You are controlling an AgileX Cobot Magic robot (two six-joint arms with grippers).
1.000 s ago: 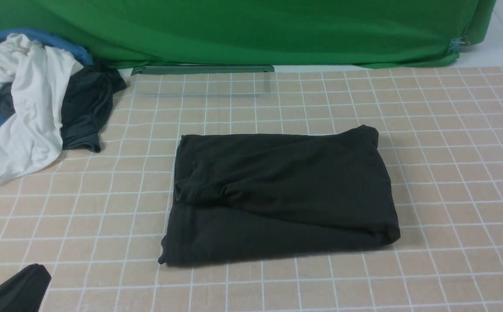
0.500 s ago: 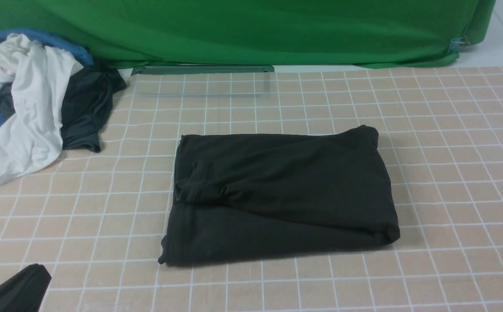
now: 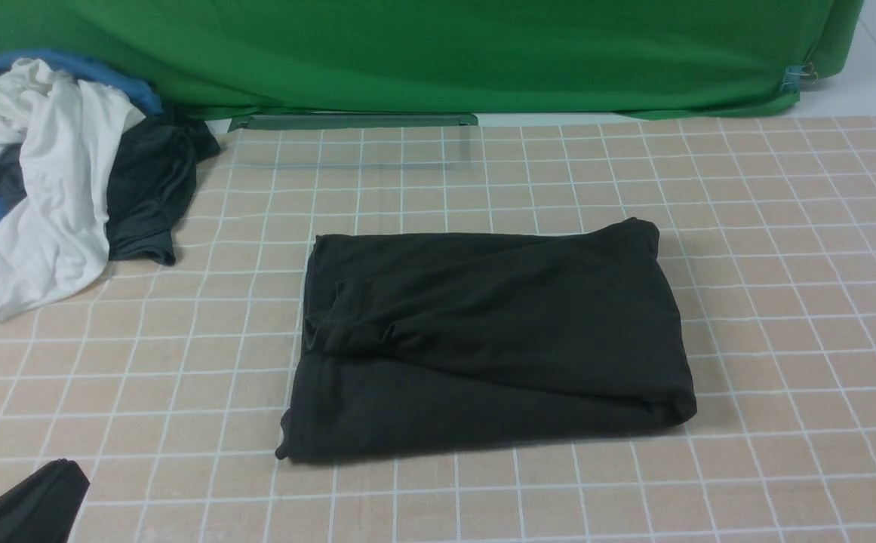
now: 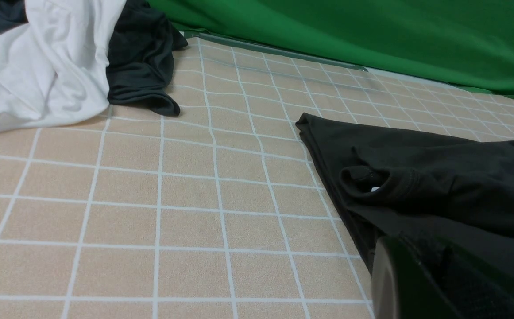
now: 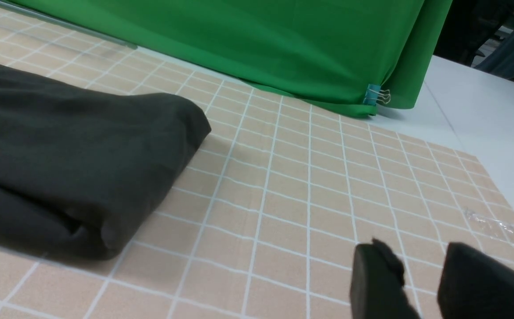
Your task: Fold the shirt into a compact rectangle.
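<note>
The black shirt [image 3: 483,339] lies folded into a thick, roughly rectangular bundle in the middle of the checked table cover. A loose fold with the collar bulges on its left half [image 4: 372,181]. Only the tip of my left gripper [image 3: 26,504] shows, at the near left corner, apart from the shirt. In the left wrist view its fingers [image 4: 416,283] form one dark mass, shut and empty. My right gripper [image 5: 420,257] hovers well above the table, away from the shirt and out of the front view. Its jaws stand apart with nothing between them.
A heap of white, blue and dark grey garments [image 3: 53,173] sits at the far left corner. A green backdrop cloth [image 3: 445,53] hangs along the far edge, held by a clip [image 5: 374,95]. The bare white tabletop [image 5: 482,133] borders the cover at the right.
</note>
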